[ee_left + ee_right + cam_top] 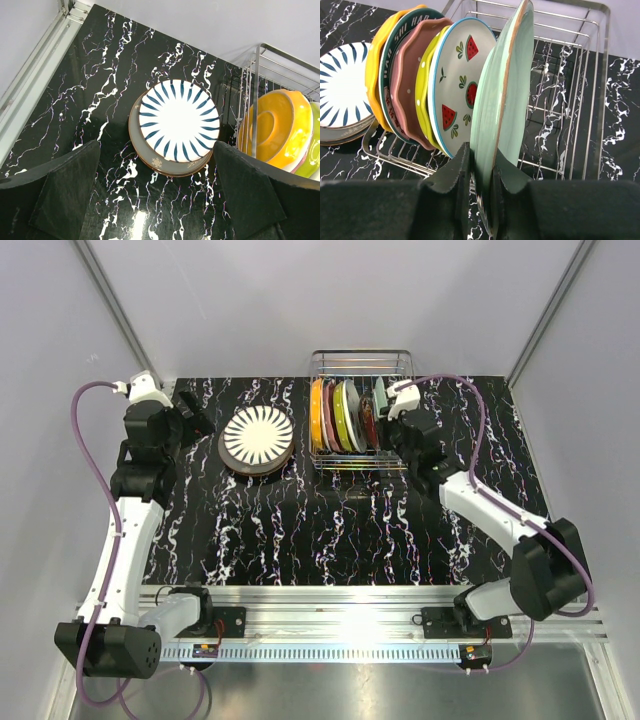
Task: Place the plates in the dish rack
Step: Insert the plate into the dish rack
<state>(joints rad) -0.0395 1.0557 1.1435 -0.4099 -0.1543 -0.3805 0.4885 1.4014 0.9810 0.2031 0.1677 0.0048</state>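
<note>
Plates (455, 85) stand on edge side by side in the dish rack (570, 100) at the far side of the table (300, 530), right of centre: orange, dark-rimmed, pink, yellow, and white with watermelon slices. To their right, a pale green plate (492, 115) with a brown rim stands upright over the rack. The right gripper (481, 165) is clamped on its near rim, one finger on each face. Whether the plate's lower edge rests on the wires cannot be told, as the fingers hide it.

The right arm (490, 505) rises from its base at the near right. It bends at a raised elbow and reaches forward and to the left, its wrist at the rack's right side.

Left of the rack, and apart from it, a striped plate (179, 120), white with blue rays, lies flat on a grey-brown plate (172, 167) on the tabletop.

The left arm (125, 530) runs up the table's left edge and turns inward at the wrist. The left gripper (160, 195) hangs with its jaws spread wide and nothing between them, aimed at the stacked pair from the left and clear of both plates.
</note>
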